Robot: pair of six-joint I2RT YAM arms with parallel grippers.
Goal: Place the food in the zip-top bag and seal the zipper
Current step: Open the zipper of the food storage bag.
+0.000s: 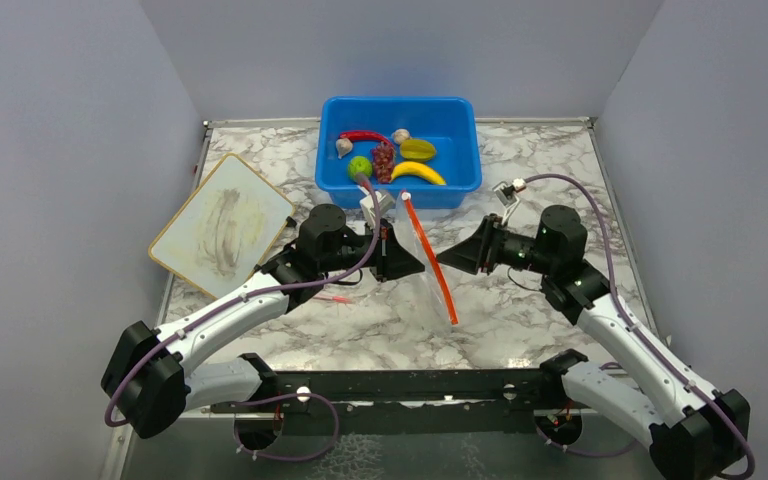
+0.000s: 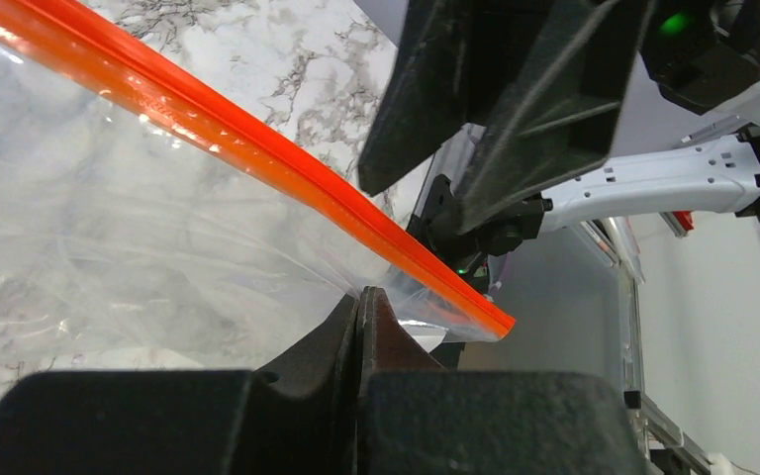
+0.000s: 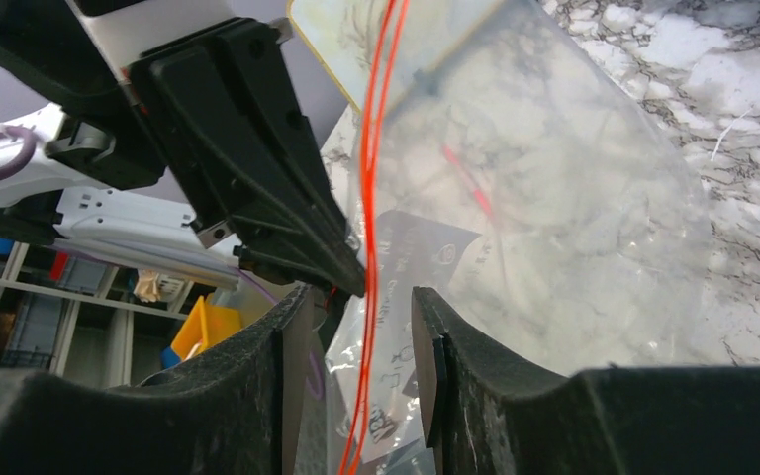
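The zip-top bag (image 1: 418, 285) hangs clear and floppy between my two grippers, above the marble table. Its zipper (image 1: 431, 262) is an orange-red strip running near to far. My left gripper (image 1: 401, 262) is shut on the bag's plastic (image 2: 158, 228) just below the zipper (image 2: 257, 148); the pinch shows in the left wrist view (image 2: 360, 295). My right gripper (image 1: 446, 257) is open, its fingers either side of the zipper's edge (image 3: 369, 218) without touching it (image 3: 361, 299). The food lies in the blue tub: banana (image 1: 418, 172), lime (image 1: 359, 167), chili (image 1: 365, 136), grapes (image 1: 384, 160), starfruit (image 1: 418, 149), garlic (image 1: 344, 147).
The blue tub (image 1: 460, 185) stands at the back centre, just beyond the bag. A smudged white board (image 1: 222, 225) lies tilted at the left. A thin red stick (image 1: 336, 299) rests on the table under the left arm. Grey walls close in both sides.
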